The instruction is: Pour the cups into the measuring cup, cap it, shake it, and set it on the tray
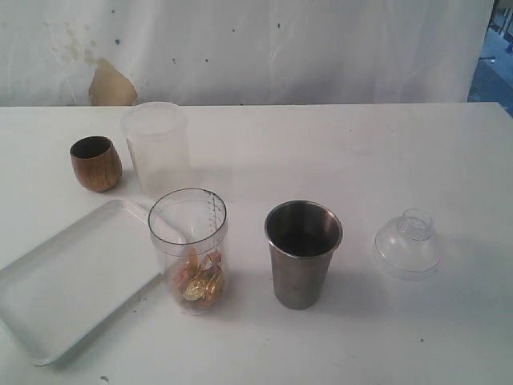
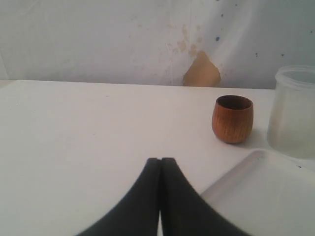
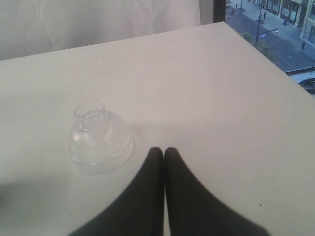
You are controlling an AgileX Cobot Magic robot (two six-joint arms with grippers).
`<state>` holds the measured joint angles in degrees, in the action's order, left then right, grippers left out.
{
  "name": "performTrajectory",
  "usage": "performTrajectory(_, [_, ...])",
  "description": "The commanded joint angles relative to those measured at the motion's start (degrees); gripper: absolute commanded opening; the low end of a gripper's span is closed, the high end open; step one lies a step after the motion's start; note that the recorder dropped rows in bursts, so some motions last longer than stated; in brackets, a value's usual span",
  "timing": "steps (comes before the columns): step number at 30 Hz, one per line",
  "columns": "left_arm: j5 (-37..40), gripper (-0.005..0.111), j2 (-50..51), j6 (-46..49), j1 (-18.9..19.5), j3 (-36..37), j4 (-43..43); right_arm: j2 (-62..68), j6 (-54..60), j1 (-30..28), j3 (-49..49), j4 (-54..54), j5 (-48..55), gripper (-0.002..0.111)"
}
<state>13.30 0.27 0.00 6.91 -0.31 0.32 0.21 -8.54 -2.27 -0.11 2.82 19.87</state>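
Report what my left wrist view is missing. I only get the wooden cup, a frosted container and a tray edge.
Observer: In the exterior view, the measuring cup stands by the right edge of the tray, with shiny gold pieces in its bottom.
Operator: Locate the steel tumbler.
Observer: The steel tumbler stands upright to the right of the measuring cup, apart from it.
Operator: Find the cap.
Observer: A clear domed cap lies on the table, right of the tumbler and apart from it.
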Motion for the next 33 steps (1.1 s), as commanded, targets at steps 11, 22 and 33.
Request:
performTrajectory(11, [0.0, 0.0, -0.3, 3.3, -0.4, 0.3, 0.2, -0.2, -0.2, 0.1, 0.1, 0.2, -0.3, 0.0])
performTrajectory(22, [-0.4, 0.0, -0.3, 5.7, -0.4, 0.3, 0.2, -0.2, -0.2, 0.1, 0.1, 0.2, -0.3, 0.0])
performTrajectory(33, [-0.4, 0.0, -0.3, 6.3, -0.4, 0.3, 0.3, -0.2, -0.2, 0.1, 0.1, 0.2, -0.3, 0.0])
